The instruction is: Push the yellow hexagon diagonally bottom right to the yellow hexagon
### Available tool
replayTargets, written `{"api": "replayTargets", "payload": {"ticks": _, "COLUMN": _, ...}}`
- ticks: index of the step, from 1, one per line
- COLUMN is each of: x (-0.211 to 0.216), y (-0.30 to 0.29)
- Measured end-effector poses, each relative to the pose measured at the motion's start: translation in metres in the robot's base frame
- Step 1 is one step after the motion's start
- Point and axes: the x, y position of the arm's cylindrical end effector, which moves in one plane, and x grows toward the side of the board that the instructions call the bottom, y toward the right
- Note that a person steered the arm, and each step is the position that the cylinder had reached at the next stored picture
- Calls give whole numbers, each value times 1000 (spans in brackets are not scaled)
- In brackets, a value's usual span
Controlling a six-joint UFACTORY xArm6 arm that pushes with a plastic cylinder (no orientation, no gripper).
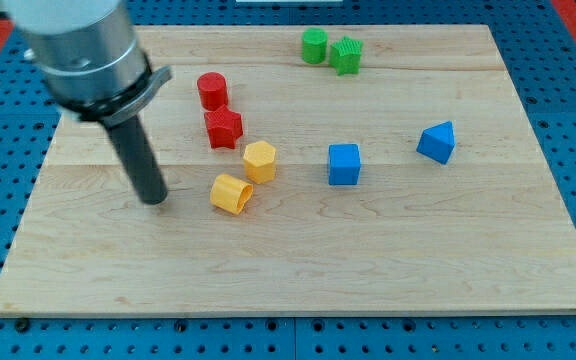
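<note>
The arm's end is a broad, smooth cylinder of pale grey metal with a soft sheen. Beneath it sits a flat black collar with angular corners. From that collar runs a straight, round, matt dark-grey rod ending in my tip (154,200).

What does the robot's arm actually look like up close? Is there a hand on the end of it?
No hand. The part in view is a fat, smooth cylinder of silver-grey metal, blurred at the view's top left. Below it sits a dark, flat collar with angular edges. From that hangs a straight, round, dark grey rod, plain and unmarked, ending in my tip on the wooden board. No cables or labels show.
</note>
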Motion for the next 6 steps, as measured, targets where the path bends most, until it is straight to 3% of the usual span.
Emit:
{"api": "replayTargets", "payload": {"ticks": 2, "x": 24, "y": 123}}
{"api": "replayTargets", "payload": {"ticks": 3, "x": 33, "y": 139}}
{"api": "replayTargets", "payload": {"ticks": 5, "x": -40, "y": -2}}
{"api": "replayTargets", "payload": {"ticks": 6, "x": -69, "y": -40}}
